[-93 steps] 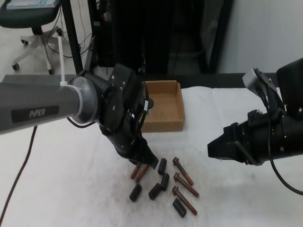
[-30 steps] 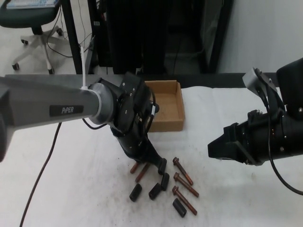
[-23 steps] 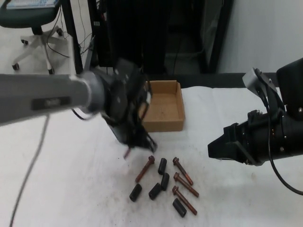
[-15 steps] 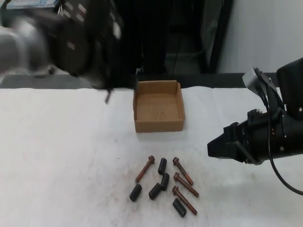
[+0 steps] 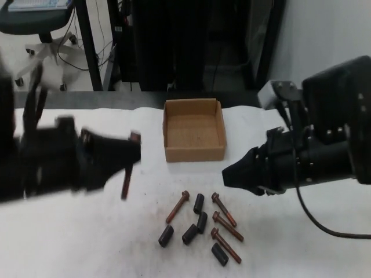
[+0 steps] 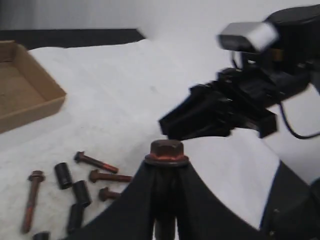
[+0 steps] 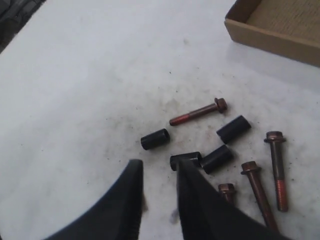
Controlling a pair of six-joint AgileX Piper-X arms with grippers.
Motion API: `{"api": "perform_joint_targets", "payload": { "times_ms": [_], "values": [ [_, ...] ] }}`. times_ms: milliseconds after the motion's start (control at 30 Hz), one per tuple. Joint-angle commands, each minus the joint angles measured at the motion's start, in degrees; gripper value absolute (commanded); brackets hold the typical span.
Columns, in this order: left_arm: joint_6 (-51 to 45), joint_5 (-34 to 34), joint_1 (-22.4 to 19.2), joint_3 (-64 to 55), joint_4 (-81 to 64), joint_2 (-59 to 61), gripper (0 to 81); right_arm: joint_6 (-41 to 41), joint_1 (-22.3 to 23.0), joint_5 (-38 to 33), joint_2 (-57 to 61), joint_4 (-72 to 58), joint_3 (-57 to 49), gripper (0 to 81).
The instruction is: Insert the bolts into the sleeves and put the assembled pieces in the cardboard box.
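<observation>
White cloth covers the bench [image 5: 69,249], with the box [image 5: 194,153] at its far side and dark racks behind. Since a moment ago my left jaws have lifted one bolt [image 6: 166,152] out of the pile and swung it off to the left, above the cloth. They are clamped tight on its shank, head up. Four bolts [image 5: 177,207] and five sleeves [image 5: 166,236] lie on the cloth on the near side of the box. My right jaws have come in nearer the pile and hang over it, a little parted and holding nothing, the fingertips clear of every sleeve [image 7: 186,160]. As I judge it, the bolt is secured but its sleeve is not yet taken, and nothing assembled lies in the box. My held bolt is well apart from the sleeves and faces the right jaws across the pile.
</observation>
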Motion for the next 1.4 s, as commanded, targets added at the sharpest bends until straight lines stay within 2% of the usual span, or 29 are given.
{"api": "perform_joint_targets", "payload": {
  "times_ms": [0,167,333,433,500,733,933,1167,1367],
  "values": [
    [-7.23,5.31,0.22,5.13,-12.89,-2.91,0.4,-0.01,0.38,1.88,2.35,2.98,-2.76,23.4],
    [-7.77,2.52,0.22,7.89,-19.85,-3.38,0.4,-1.49,0.38,3.11,6.35,8.11,-8.06,23.4],
    [-4.04,-10.04,0.22,7.87,-19.86,-3.38,0.4,-4.36,0.49,5.51,11.45,16.2,-14.97,23.4],
    [-1.7,-17.67,0.22,7.87,-19.86,-3.38,0.4,-8.9,1.18,10.83,14.99,23.01,-19.68,23.4],
    [-0.17,-20.36,0.22,7.87,-19.86,-3.38,0.4,-10.55,1.86,13.49,17.19,25.86,-22.82,23.4],
    [1.76,-19.47,0.22,7.87,-19.86,-3.38,0.4,-10.43,4.27,14.39,23.51,28.02,-28.28,23.4],
    [0.52,-9.71,0.22,7.87,-23.43,-3.38,0.4,-10.43,4.41,14.39,23.96,27.19,-28.66,23.4],
    [-0.02,-13.67,0.22,7.87,-23.66,-3.38,0.4,-10.12,4.41,14.72,24.94,26.34,-28.83,23.4],
    [0.48,-15.14,0.22,7.87,-23.66,-3.38,0.4,0.03,4.41,15.07,29.18,26.01,-28.83,23.4]
  ]
}}
